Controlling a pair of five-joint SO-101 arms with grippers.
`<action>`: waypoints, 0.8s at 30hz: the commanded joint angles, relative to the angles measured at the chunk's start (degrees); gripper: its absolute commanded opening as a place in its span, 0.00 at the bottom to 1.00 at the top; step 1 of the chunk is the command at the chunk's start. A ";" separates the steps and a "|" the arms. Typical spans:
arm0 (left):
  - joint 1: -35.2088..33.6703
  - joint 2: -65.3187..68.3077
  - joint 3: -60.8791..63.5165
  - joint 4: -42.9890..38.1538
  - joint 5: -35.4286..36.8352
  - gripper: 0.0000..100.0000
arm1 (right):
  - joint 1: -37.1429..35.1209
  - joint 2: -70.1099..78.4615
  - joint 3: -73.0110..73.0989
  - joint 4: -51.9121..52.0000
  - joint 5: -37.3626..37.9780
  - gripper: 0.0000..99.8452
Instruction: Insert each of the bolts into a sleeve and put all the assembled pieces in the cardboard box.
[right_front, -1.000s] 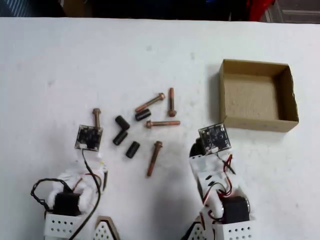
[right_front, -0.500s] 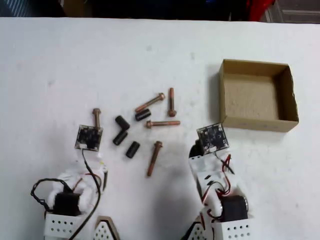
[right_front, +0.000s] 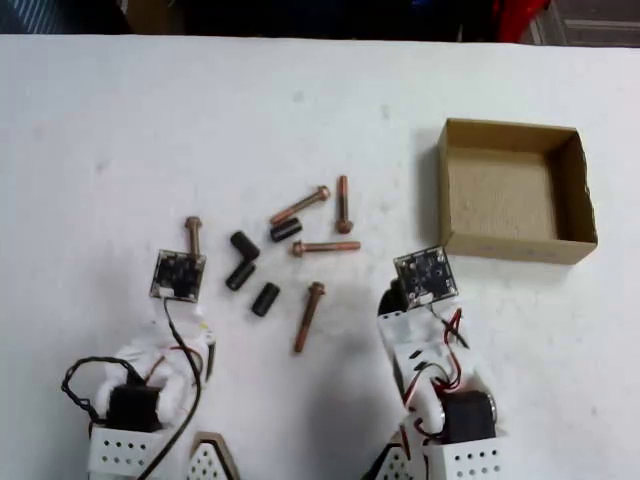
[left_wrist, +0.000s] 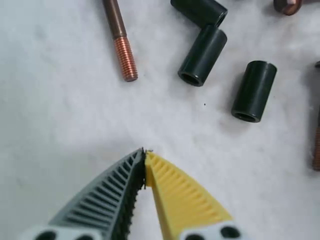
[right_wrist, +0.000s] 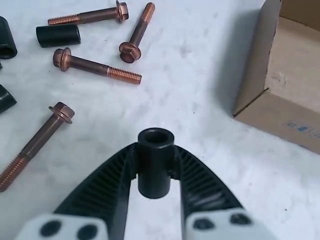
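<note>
White, lightly scuffed surface (right_front: 120, 120), seen from above, with two arms at its near edge. On the right side, an open-topped cardboard box (right_front: 515, 245), sitting flat, well apart from the loose parts. Between the arms and a little beyond them, five copper-coloured bolts (right_front: 309, 316) and four black sleeves (right_front: 265, 299) in a loose scatter, all lying on their sides; one bolt off alone just beyond the left arm's camera, three grouped near the middle around one sleeve, the fifth nearest the arms. Left end effector (left_wrist: 145, 154) with grey and yellow fingers pressed together, tips touching, nothing between them, pointing toward the threaded end of a bolt and three of the sleeves close by. Right end effector (right_wrist: 156, 150) with black ribbed fingers pinching a single black sleeve (right_wrist: 156, 170), open bore showing, held above the surface between the bolts and the near corner of the box.
</note>
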 joint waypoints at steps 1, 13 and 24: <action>0.13 -0.22 0.09 -5.98 0.26 0.02 | 0.75 -0.40 -0.44 -1.45 0.44 0.02; -4.70 -0.31 -0.09 -17.14 -22.59 0.02 | 0.75 -0.40 -0.35 -1.27 0.44 0.02; -5.05 2.51 -14.77 -8.88 -22.77 0.02 | 0.75 -0.40 -0.35 -1.27 0.44 0.02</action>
